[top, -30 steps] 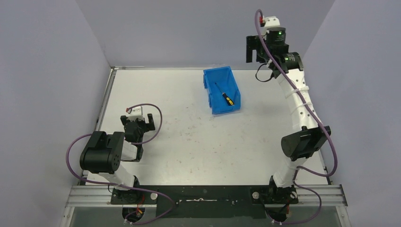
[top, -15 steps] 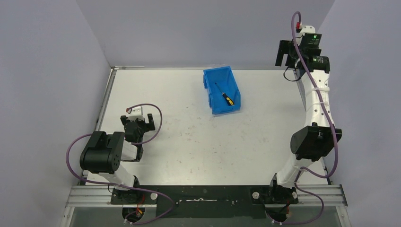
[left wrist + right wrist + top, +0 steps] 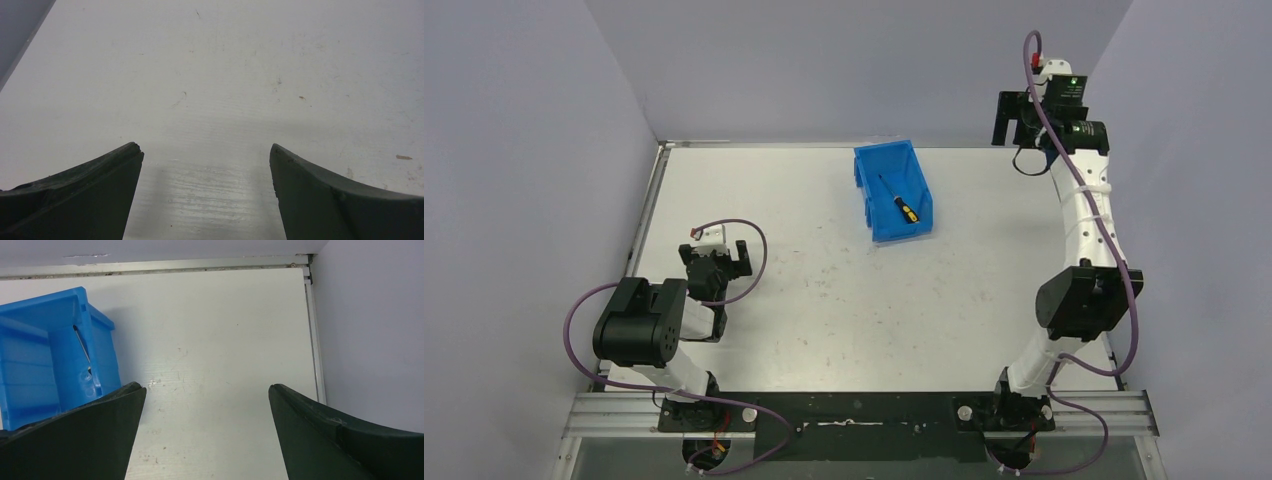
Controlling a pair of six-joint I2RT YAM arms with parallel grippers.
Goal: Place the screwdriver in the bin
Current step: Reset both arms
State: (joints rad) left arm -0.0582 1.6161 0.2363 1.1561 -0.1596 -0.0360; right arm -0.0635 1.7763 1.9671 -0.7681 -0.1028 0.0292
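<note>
The blue bin (image 3: 876,166) stands at the back middle of the table, and the screwdriver (image 3: 899,201) with its yellow-and-black handle lies inside it. In the right wrist view the bin (image 3: 35,365) is at the left, with the screwdriver's thin shaft (image 3: 81,343) showing inside. My right gripper (image 3: 1012,118) is open and empty, raised high near the back right corner, well right of the bin; its jaws (image 3: 205,387) stand wide apart. My left gripper (image 3: 716,262) is open and empty, low over the table at the left; its jaws (image 3: 205,150) stand wide apart.
Grey walls close in the table on the left, back and right. A metal rail (image 3: 314,330) runs along the table's right edge. The white tabletop (image 3: 824,270) has small scuffs and specks.
My right arm has swung from beside the bin out to the right, then drifted a little back left, gripper open. The screwdriver, bin and left arm have not moved.
</note>
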